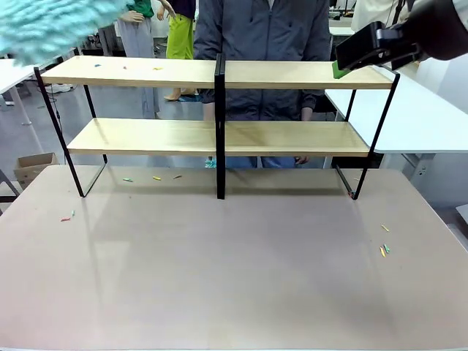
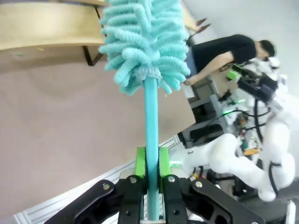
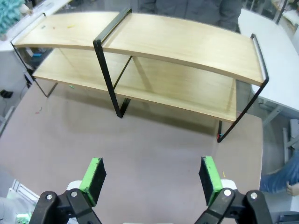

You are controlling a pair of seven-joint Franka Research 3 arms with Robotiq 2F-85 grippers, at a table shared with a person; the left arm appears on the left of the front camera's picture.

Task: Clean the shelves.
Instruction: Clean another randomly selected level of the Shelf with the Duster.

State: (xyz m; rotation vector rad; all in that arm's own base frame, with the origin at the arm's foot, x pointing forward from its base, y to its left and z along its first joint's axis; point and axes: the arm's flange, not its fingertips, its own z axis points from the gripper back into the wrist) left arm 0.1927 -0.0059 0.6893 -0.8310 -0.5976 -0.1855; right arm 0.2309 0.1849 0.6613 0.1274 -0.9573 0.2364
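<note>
Squarely at the table's (image 1: 234, 285) far edge stand the shelves (image 1: 146, 137), with a person (image 1: 263, 29) just behind them. The left gripper (image 2: 152, 163) pinches the handle of a teal duster (image 2: 142, 37), whose fluffy head is held in the air near the shelves' left end. The right gripper (image 3: 151, 169) hangs above the table, spread wide, facing the shelves. Coloured scraps (image 1: 384, 248) lie on the table and the top board.

place: robotics lab | cues: white tables (image 1: 417, 117), cardboard box (image 1: 33, 167), white robot arm (image 2: 275, 140)
</note>
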